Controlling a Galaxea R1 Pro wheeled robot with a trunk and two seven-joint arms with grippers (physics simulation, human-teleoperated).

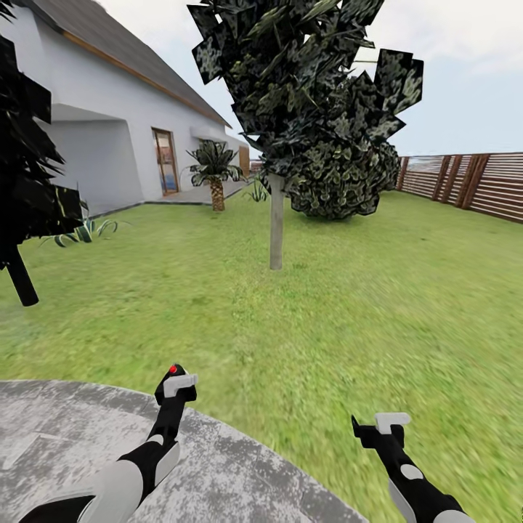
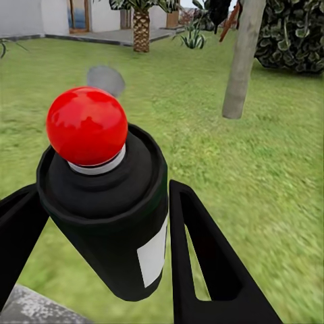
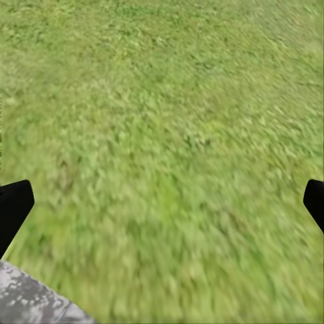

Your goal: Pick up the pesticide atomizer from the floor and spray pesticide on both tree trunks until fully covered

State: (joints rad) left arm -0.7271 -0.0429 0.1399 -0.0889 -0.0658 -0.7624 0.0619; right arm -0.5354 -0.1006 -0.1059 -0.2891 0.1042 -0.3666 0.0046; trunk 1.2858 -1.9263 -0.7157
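The left gripper (image 1: 176, 385) is closed around the atomizer (image 2: 111, 202); in the left wrist view its 2 black fingers (image 2: 202, 256) press the black bottle from both sides. The red tip (image 2: 86, 126) of the bottle is at the upper end, nearest the wrist camera. The long axis of the bottle runs across the fingers, so it stands roughly upright, over the lawn (image 1: 349, 290).

The trunk (image 1: 276, 221) stands straight ahead of the robot, well apart from both arms, with bare grass between. In the head view it is slightly to the right of the line of the left arm. In the left wrist view the trunk (image 2: 241, 61) also lies off to one side of the red tip, so I judge that the nozzle is not yet aimed at it. The coming move depends on this: the left arm, which carries the bottle, needs to turn the bottle axis toward the trunk, and probably the base must come nearer first. No white specks show on the bark.

The right gripper (image 1: 378, 425) is held wide and carries nothing; in the right wrist view only grass lies between its 2 fingertips (image 3: 13, 206). The robot stands on a grey stone slab (image 1: 65, 436).
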